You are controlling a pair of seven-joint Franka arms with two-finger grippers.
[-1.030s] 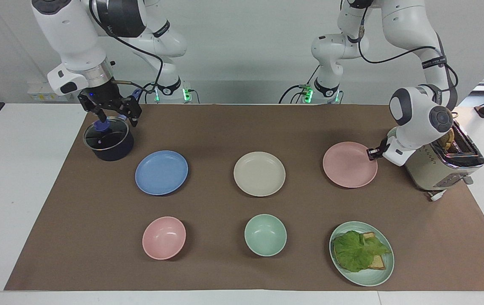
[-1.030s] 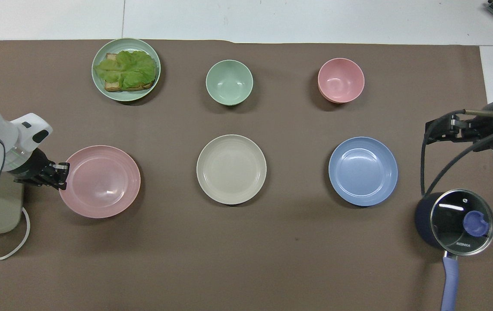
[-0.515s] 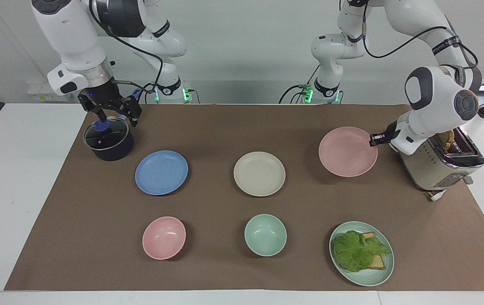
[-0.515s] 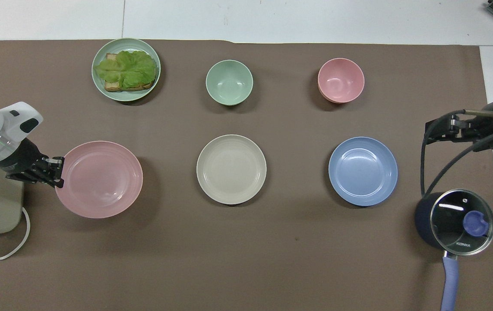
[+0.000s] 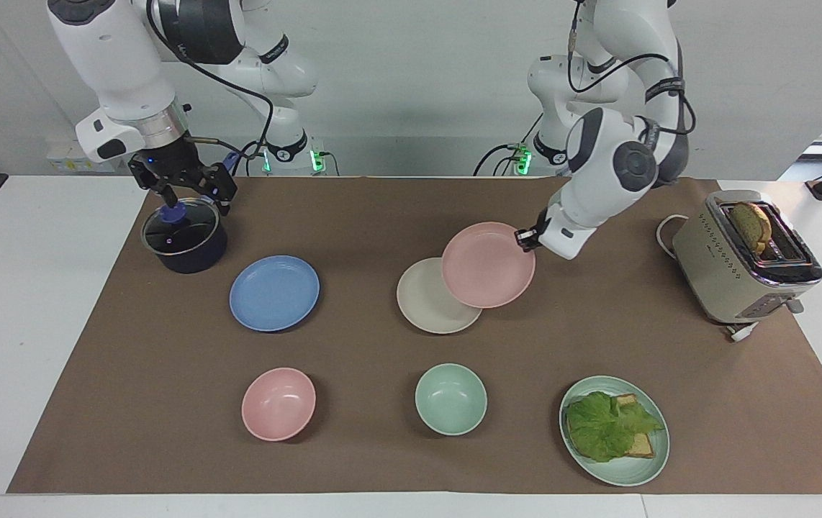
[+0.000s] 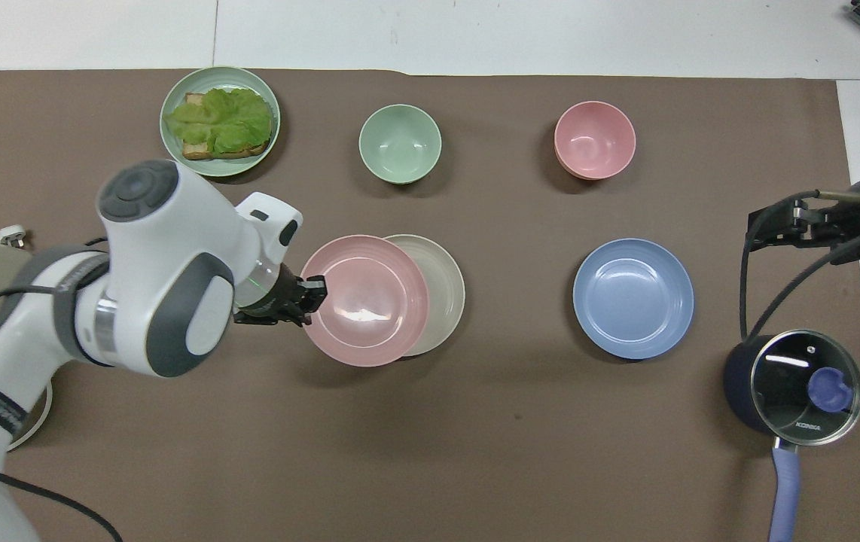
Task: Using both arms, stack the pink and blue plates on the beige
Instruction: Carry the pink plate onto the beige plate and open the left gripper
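Robotics lab bench staged as a mock kitchen. Two white arms (image 5: 598, 151) are mounted at the edge of a white table (image 5: 29, 302) against a bare white wall, cables and green status lights at their bases. A brown paper mat (image 5: 382, 446) covers the work area. Kitchen props lie spaced out on it: plates, bowls, toaster (image 5: 742, 266), lidded saucepan (image 5: 184, 241).
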